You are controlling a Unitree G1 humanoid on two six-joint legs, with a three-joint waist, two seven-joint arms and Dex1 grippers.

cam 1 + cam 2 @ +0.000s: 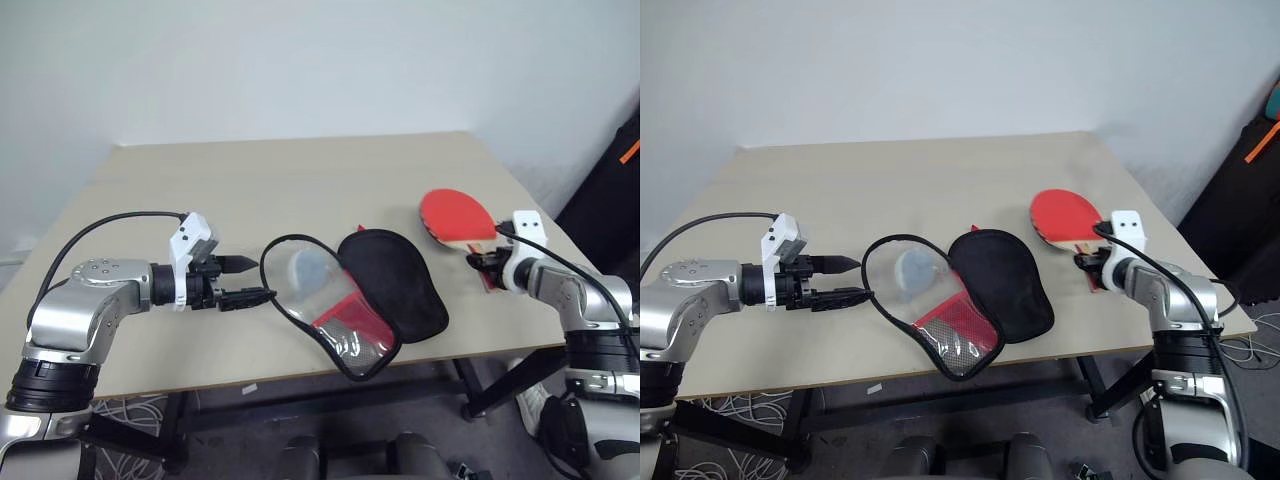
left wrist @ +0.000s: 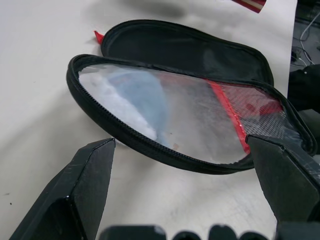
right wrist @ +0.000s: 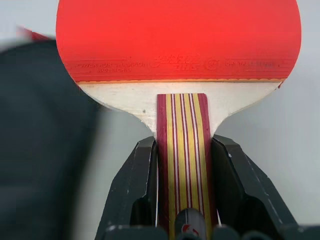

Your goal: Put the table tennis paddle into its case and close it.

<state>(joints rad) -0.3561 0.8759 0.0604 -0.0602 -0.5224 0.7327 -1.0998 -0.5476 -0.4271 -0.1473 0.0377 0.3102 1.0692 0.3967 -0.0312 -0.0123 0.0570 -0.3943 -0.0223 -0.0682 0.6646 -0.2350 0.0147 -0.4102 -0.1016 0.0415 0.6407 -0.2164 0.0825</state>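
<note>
Paddle point(image 1: 456, 216) sits in our right end effector point(image 3: 182, 165), fingers clamped on striped handle, red face turned up over right side of tabletop point(image 1: 250, 180); grip at handle end leaves blade free, we judge, to lead into case. Case point(image 1: 345, 290) lies open mid-tabletop, black-lined half flat, clear-window half raised toward our left end effector point(image 1: 245, 280). Left fingers spread wide, just beside raised rim, likely placed to steady it. Paddle and case well apart; insertion and zipping not yet done.

The tan tabletop point(image 1: 300, 180) has the open case point(image 1: 350, 290) lying on it, just in front of the left claw point(image 1: 245, 280).
</note>
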